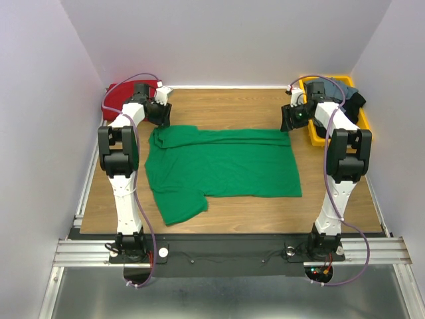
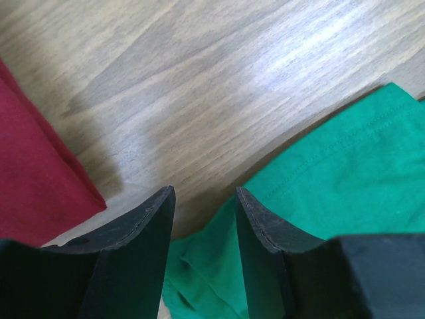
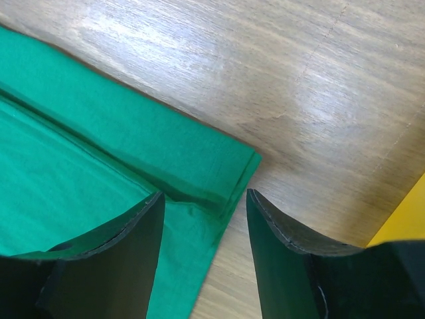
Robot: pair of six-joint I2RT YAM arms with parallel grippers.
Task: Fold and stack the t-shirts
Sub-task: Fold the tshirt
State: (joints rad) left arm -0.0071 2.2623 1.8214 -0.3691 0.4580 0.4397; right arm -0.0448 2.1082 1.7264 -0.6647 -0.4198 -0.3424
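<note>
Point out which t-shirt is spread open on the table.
The green t-shirt, spread across the table. The dark red t-shirt lies compact at the far left corner; the dark shirts are heaped in the yellow tray.

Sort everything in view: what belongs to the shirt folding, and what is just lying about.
Belongs to the job: green t-shirt, laid out mid-table; dark red t-shirt, far left corner; grey shirt and black shirt, heaped far right.
Just there: yellow tray holding that heap; wooden table.

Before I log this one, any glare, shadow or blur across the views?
Left wrist: bright glare patch on the table, dark shadow beside the dark red shirt. Right wrist: milder sheen on the table, green shirt sharp. Top external: soft, even light.
</note>
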